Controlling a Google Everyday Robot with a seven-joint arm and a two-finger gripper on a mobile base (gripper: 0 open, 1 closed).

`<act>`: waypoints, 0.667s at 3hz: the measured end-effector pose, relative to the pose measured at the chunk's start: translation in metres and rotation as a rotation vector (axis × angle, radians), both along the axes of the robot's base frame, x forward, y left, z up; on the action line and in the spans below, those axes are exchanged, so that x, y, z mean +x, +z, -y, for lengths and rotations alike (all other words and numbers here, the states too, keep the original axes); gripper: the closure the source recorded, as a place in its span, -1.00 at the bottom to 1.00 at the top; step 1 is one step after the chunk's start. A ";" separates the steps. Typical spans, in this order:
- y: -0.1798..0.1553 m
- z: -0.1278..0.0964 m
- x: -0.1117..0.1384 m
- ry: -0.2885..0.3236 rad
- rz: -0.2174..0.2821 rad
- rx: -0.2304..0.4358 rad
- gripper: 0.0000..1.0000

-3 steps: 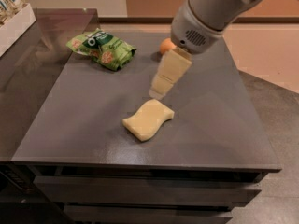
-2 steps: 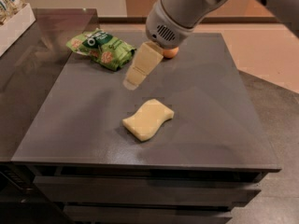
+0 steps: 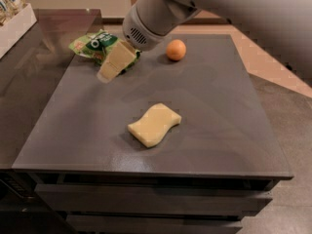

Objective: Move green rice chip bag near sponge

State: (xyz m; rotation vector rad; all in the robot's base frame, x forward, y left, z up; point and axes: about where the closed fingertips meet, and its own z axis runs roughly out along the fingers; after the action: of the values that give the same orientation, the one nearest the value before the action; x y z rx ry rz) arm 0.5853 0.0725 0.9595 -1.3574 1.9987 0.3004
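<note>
The green rice chip bag (image 3: 95, 44) lies crumpled at the back left of the dark table. The pale yellow sponge (image 3: 154, 125) lies near the table's middle front. My gripper (image 3: 108, 72) hangs from the grey arm, its tip just in front of and partly over the bag's right end, far from the sponge. The bag's right part is hidden behind the gripper.
An orange fruit (image 3: 176, 49) sits at the back, right of the bag. A white box with pale snack packs (image 3: 13, 18) stands at the far left on the adjoining counter. The table top (image 3: 219, 111) ends in a front edge above drawers.
The arm and gripper have swung left, from above the sponge and in front of the orange to the green bag. The orange is now uncovered. Bag and sponge have not moved.
</note>
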 end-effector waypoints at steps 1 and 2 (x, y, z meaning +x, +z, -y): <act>-0.003 -0.024 0.016 -0.029 0.033 0.054 -1.00; -0.008 -0.046 0.031 -0.053 0.059 0.104 -1.00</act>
State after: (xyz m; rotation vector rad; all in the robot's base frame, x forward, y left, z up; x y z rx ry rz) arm 0.6160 0.1185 0.9520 -1.2324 1.9397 0.3314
